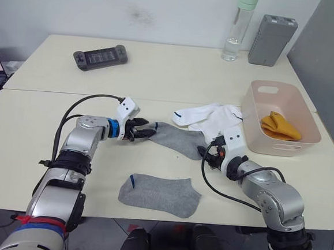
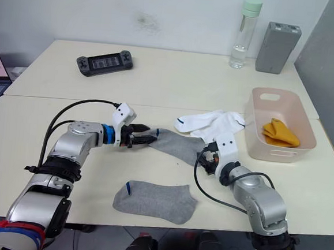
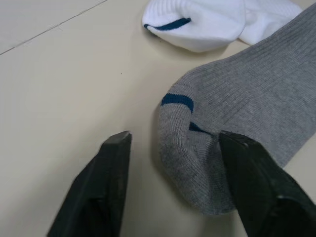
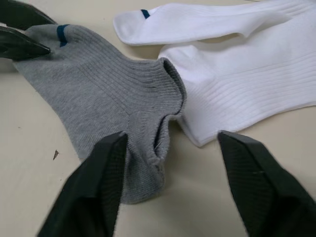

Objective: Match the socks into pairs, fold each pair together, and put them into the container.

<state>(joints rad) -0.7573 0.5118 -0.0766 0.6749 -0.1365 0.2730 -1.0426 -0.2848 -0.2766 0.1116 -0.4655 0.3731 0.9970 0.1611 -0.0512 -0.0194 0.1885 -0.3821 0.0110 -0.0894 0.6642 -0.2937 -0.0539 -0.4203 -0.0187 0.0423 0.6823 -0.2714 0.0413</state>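
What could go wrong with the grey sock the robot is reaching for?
The right gripper is open over the grey sock's end where it touches the white socks, so it might pinch white fabric too. The left gripper is open at the sock's toe; a shallow pinch there could slip off.

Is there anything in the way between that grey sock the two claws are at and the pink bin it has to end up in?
Yes. The white socks lie on the table between the grey sock and the pink bin, touching the sock's end. Both claws, left and right, sit open at its ends.
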